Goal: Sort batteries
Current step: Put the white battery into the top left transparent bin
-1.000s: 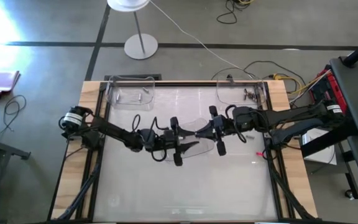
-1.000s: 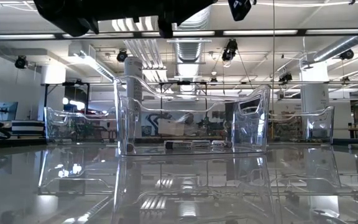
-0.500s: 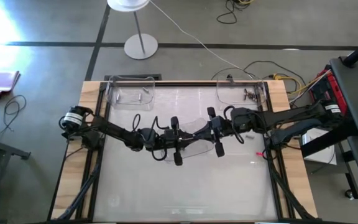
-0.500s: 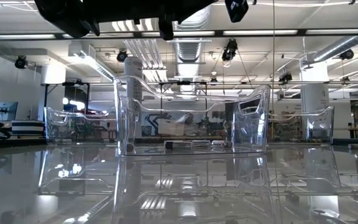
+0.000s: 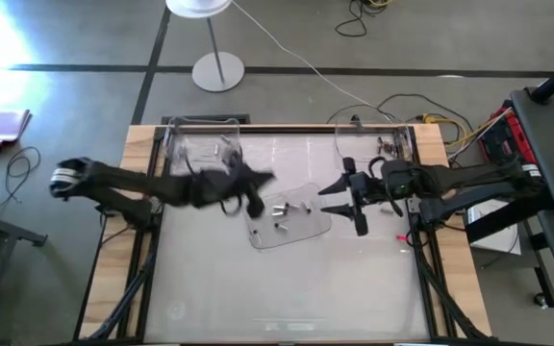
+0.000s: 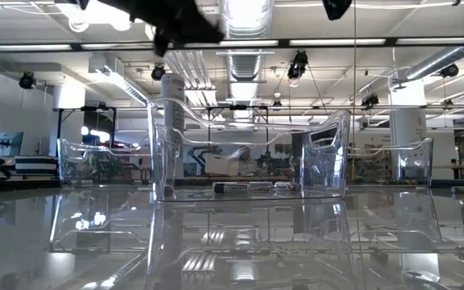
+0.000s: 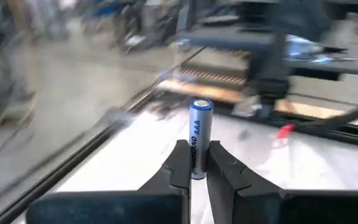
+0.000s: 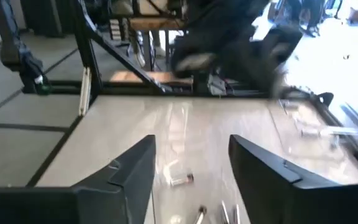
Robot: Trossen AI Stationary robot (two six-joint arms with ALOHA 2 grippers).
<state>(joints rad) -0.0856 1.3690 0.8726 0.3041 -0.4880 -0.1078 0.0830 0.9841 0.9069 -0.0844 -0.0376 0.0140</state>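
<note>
My left gripper (image 5: 254,202) hangs over the table left of the clear centre tray (image 5: 258,235), shut on one AAA battery (image 7: 199,134) with a blue and silver jacket. Several more batteries (image 5: 279,208) lie on the centre tray's floor and show in the low view (image 6: 248,187). My right gripper (image 5: 342,202) stands open at the tray's right side with nothing between its fingers (image 8: 135,165). Other batteries lie in the far-left tray (image 5: 224,146) and the far-right tray (image 5: 385,146). My left gripper pinches the battery's lower half (image 7: 197,163) between its two fingertips. The battery lies along the fingers and sticks out past them, its capped end (image 7: 201,104) pointing away from the gripper. It is lifted clear of tray and table.
Two clear trays stand at the table's far edge, one left (image 5: 200,130) and one right (image 5: 373,130). The glossy table top (image 5: 287,288) lies open toward the near edge. A lamp base (image 5: 217,72) and cables lie beyond the far edge.
My left gripper has risen out of the centre tray and swung toward the table's far left, turning about as it went, with the battery in its fingers. My right gripper has drawn back from the tray toward the right edge.
</note>
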